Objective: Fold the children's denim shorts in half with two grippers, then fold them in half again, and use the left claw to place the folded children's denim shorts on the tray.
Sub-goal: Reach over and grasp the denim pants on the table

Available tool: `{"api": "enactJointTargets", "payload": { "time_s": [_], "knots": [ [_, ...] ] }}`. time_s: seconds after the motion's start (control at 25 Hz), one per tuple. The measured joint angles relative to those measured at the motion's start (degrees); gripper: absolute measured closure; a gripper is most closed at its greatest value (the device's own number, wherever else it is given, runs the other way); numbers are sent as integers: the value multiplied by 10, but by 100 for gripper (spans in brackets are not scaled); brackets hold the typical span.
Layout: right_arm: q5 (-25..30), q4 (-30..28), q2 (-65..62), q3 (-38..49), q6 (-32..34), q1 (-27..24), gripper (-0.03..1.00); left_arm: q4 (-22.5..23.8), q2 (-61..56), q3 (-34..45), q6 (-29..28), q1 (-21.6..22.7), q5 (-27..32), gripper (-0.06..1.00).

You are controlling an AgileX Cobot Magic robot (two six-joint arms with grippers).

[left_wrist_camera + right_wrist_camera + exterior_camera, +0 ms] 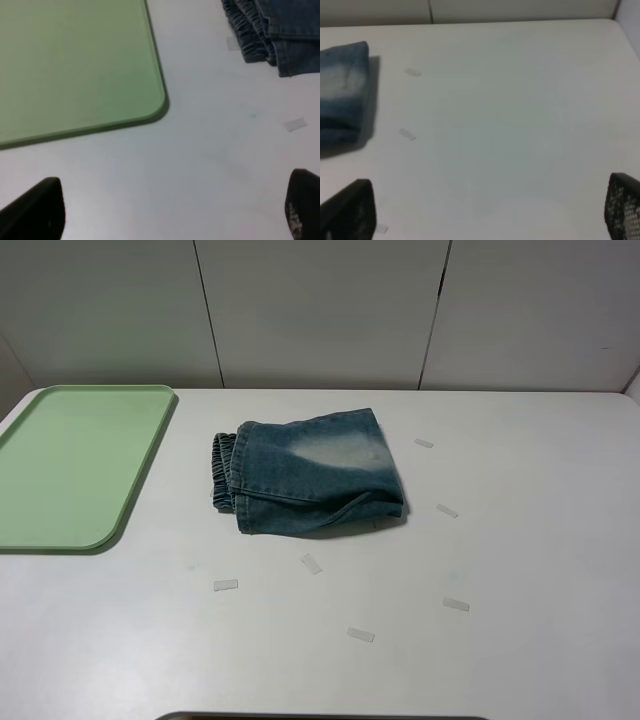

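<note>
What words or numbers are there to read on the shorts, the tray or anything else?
Nothing here can be read.
denim shorts: no label or writing shows.
tray: plain.
small pale strips: blank.
One finger of the left gripper: pale marks, too blurred to read.

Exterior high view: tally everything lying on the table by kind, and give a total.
Children's denim shorts: 1
Pale-green tray: 1
Small tape strips: 6
Total: 8
</note>
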Motion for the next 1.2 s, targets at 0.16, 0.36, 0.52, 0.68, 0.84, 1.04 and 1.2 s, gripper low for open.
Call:
{"api": "enactJointTargets", "payload": {
  "time_s": [0.16,0.36,0.52,0.68,0.84,1.04,1.2],
  "knots": [
    [-23,-6,1,14,-4,0,27,0,0,0,0,-17,0,7],
    [-28,-7,2,15,-4,0,27,0,0,0,0,-19,0,7],
    [-28,-7,2,15,-4,0,27,0,0,0,0,-19,0,7],
    [-28,-8,2,15,-4,0,27,0,0,0,0,-19,0,7],
    [-28,-8,2,15,-4,0,27,0,0,0,0,-19,0,7],
    [-28,-8,2,15,-4,0,27,0,0,0,0,-19,0,7],
    [-29,-8,2,15,-4,0,27,0,0,0,0,-19,0,7]
  ]
}}
